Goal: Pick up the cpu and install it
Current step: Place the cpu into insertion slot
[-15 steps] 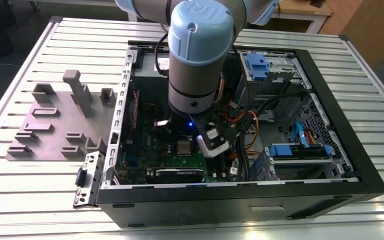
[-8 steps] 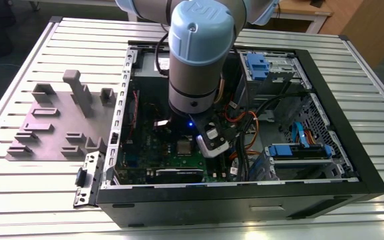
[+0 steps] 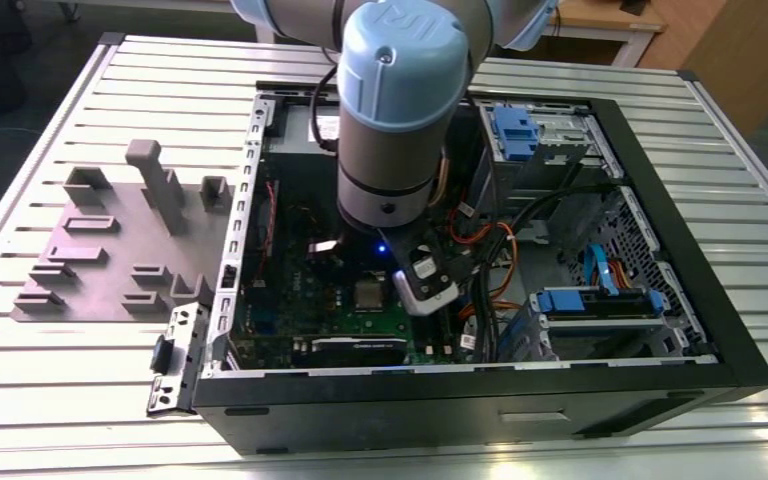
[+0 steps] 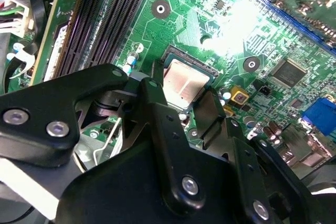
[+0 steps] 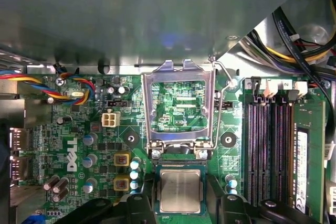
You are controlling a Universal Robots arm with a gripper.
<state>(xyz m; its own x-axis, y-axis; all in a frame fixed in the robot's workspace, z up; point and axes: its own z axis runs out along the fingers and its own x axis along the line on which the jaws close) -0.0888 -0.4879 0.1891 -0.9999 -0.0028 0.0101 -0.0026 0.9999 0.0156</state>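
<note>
Closest to the wrist cameras, the gripper (image 4: 180, 92) is closed on the cpu. Its black fingers (image 4: 157, 114) stand one on each side of the cpu (image 5: 180, 191), with no gap showing on either side, so they appear to hold it. The cpu lies flat and level in its socket on the motherboard (image 5: 94, 129), metal lid up. Just beyond it the socket frame (image 5: 148, 109) is swung up and open, its lever alongside. The chip looks light, thin and rigid. Its smooth lid would probably be slippery, and the contacts beneath it are likely easy to damage. The sound hold is therefore on two opposite edges at the pale rim, kept level, never on the top face. To one side of the frame run the memory slots (image 5: 268, 150). In the exterior view the arm reaches down into the open computer case (image 3: 491, 405), which sits on a slatted table (image 3: 77, 400).
</note>
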